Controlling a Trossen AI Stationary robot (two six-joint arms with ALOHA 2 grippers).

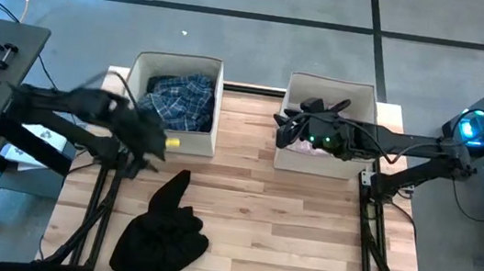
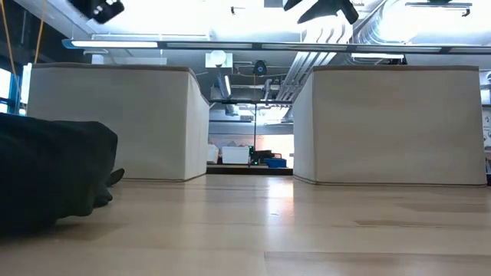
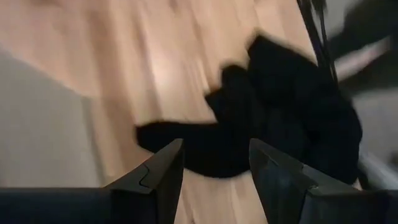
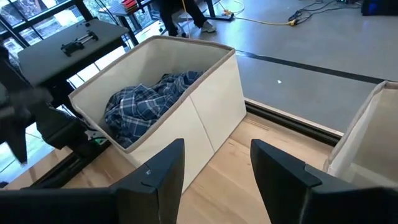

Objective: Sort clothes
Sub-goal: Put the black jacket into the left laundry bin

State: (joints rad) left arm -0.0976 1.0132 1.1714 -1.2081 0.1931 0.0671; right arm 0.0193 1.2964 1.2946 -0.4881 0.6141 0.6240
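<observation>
A black garment (image 1: 163,228) lies crumpled on the wooden table near the front left; it also shows in the low view (image 2: 54,172) and the left wrist view (image 3: 280,118). A blue-white plaid shirt (image 1: 180,100) lies in the left beige bin (image 1: 139,72), also seen in the right wrist view (image 4: 149,102). My left gripper (image 1: 153,148) is open and empty, above the table between the left bin and the black garment. My right gripper (image 1: 284,131) is open and empty over the left rim of the right bin (image 1: 371,100).
Two beige fabric bins stand at the table's far side with a gap between them. A small yellow part of my left gripper shows near the left bin's front corner. Bare wood spreads over the table's right and middle front (image 1: 304,236). A person's legs (image 4: 180,15) show beyond the table.
</observation>
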